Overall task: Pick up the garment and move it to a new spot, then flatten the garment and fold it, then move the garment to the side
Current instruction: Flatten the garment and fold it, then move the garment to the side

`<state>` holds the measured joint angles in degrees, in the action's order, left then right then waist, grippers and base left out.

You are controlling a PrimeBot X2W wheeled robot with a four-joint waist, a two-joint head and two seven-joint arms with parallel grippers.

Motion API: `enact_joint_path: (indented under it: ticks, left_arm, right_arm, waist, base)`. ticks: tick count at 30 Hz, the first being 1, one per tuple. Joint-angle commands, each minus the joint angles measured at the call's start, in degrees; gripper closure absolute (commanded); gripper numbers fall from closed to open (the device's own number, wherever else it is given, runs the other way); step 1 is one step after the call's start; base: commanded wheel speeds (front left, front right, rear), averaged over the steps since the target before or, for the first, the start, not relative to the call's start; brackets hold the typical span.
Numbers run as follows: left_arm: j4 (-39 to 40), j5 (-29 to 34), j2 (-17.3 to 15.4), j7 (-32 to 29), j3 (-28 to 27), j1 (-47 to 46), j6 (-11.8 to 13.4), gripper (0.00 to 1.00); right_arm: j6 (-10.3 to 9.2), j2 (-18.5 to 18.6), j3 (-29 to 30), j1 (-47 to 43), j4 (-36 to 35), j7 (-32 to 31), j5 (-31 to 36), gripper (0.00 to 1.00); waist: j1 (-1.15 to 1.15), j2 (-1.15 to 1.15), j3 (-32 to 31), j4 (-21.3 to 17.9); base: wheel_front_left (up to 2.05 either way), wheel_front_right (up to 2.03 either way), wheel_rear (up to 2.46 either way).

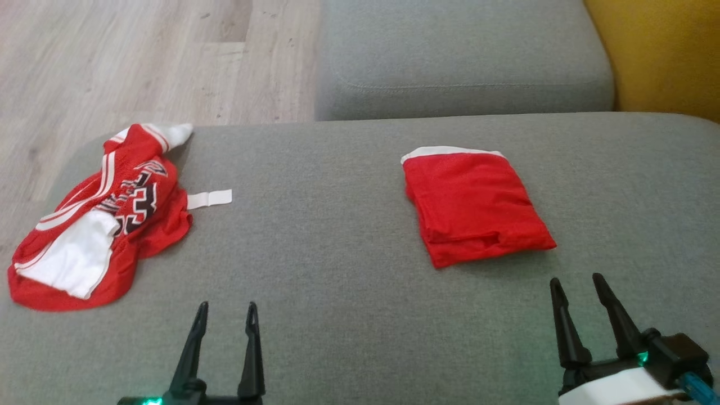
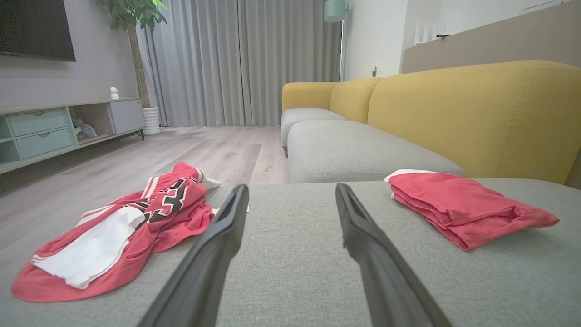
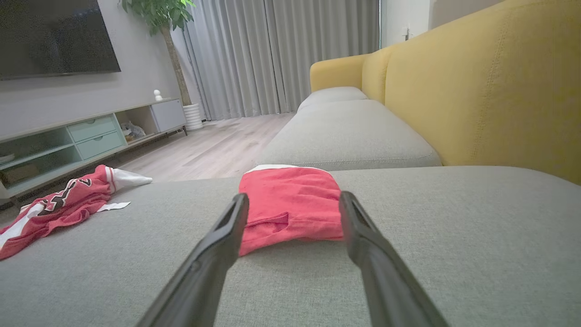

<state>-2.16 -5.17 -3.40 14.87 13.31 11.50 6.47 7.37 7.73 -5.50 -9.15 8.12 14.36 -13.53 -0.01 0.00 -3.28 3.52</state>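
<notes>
On the grey sofa cushion (image 1: 337,236), the folded red garment (image 1: 475,205) lies flat on the robot's right. It is well apart from the crumpled jersey (image 1: 101,225) heaped at the cushion's left edge, which suggests the folded piece is finished and set to the side. Its long axis runs away from the robot, the near end slanting right and the white-trimmed end pointing far. The left tool (image 1: 227,306) and right tool (image 1: 576,279) hover by the near edge, both spread and empty, probably free for the jersey.
</notes>
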Motion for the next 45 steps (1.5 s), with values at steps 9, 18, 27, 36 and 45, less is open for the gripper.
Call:
enact_joint_path:
  ticks: [9,18,27,36,45]
  left_arm:
    - [0.73,0.56,0.27,0.13,-4.54,-2.08,-0.44,0.00]
    - [0.16,1.10,0.38,0.13,-5.03,-1.94,-1.32,0.00]
    - [0.31,1.38,0.45,0.13,-4.80,-2.35,-1.36,0.00]
    - [1.70,1.15,0.49,0.13,-4.32,-3.19,-0.97,0.00]
    - [3.47,-0.25,0.51,0.13,-2.23,-5.47,0.56,0.00]
  right_arm:
    - [0.12,0.01,-1.57,1.68,-1.28,0.63,1.19,0.00]
    - [0.12,-0.44,-1.41,1.87,-0.74,0.63,1.47,0.00]
    - [0.12,-0.69,-1.25,2.15,-0.42,0.63,1.61,0.00]
    - [0.12,-0.26,-1.46,3.00,1.07,0.63,1.90,0.00]
    - [0.12,1.29,-2.67,7.79,4.70,0.63,0.01,0.00]
  waist:
    - [0.01,0.00,-0.37,-1.02]
    - [0.01,0.00,-0.84,-1.33]
    - [0.01,0.00,-0.47,-1.43]
    - [0.01,0.00,1.36,-0.61]
    - [0.01,0.00,7.16,0.69]
  base:
    - [0.00,0.00,0.00]
    - [0.00,0.00,0.00]
    - [0.00,0.00,0.00]
    - [0.00,0.00,0.00]
    - [0.00,0.00,0.00]
